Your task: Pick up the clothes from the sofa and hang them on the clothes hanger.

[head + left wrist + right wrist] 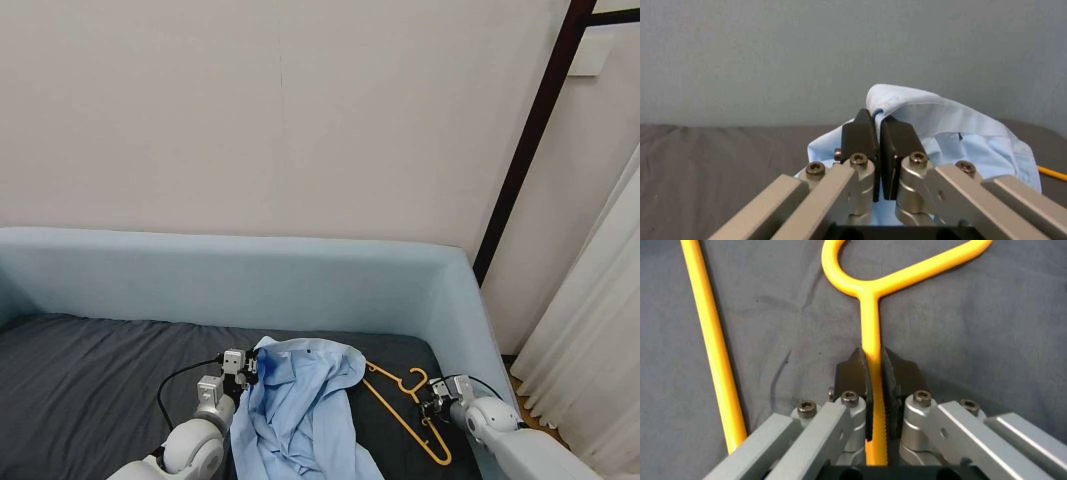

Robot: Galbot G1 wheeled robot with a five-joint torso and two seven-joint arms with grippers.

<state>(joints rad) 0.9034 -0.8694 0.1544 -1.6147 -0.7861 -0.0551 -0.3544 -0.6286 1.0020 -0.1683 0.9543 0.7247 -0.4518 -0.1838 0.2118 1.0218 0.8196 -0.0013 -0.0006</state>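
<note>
Light-blue cotton shirt (300,420) on dark grey sofa seat (90,370): left jaws, closed, pinch its collar up; at its 3 o'clock, right jaws clamp one shoulder of the yellow plastic hanger (869,315), ready for threading.

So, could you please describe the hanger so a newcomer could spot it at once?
Find the pale blue sofa with its dark seat. At the seat's right end, beside the crumpled blue shirt, lies the hanger, one shoulder pinched in the right gripper. It is the one thin, bright orange-yellow thing there.
</note>
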